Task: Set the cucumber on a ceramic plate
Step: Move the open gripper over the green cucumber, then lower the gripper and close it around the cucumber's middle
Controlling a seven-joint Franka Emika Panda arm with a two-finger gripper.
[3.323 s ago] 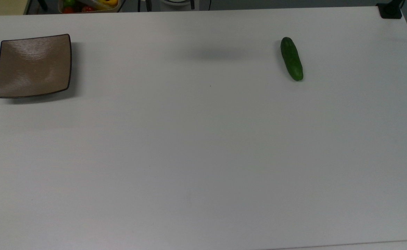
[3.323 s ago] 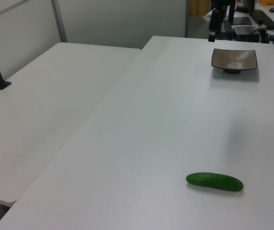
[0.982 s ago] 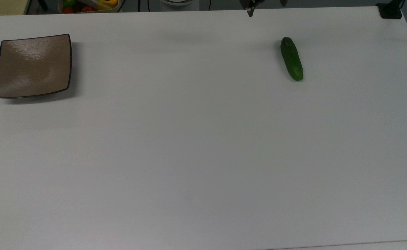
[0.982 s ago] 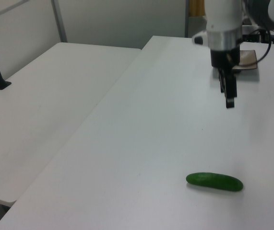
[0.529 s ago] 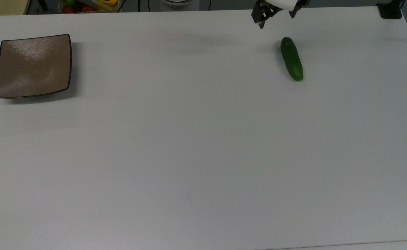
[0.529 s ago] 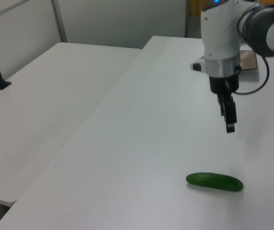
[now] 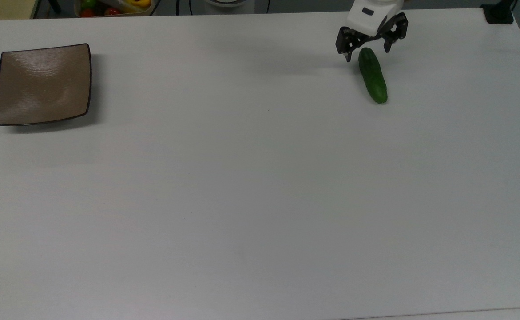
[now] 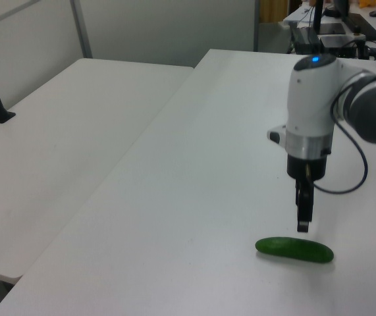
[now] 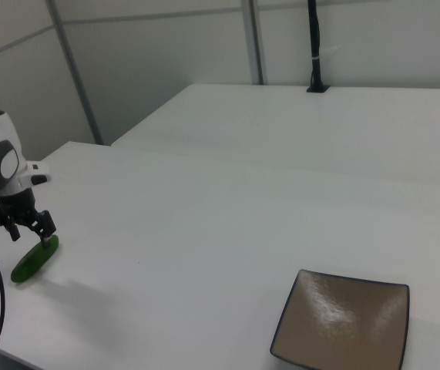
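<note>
gripper (image 7: 367, 52): fingers spread, pointed down, straddling the cucumber's far end in the top view, holding nothing
cucumber (image 7: 372, 75): lay flat on the table (image 7: 260, 186), near the top view's upper right; in the left view (image 8: 294, 249) just under the fingertips
plate (image 7: 42, 84): empty, at the top view's far left, well apart from cucumber
arm (image 8: 313, 112): white, above cucumber
</note>
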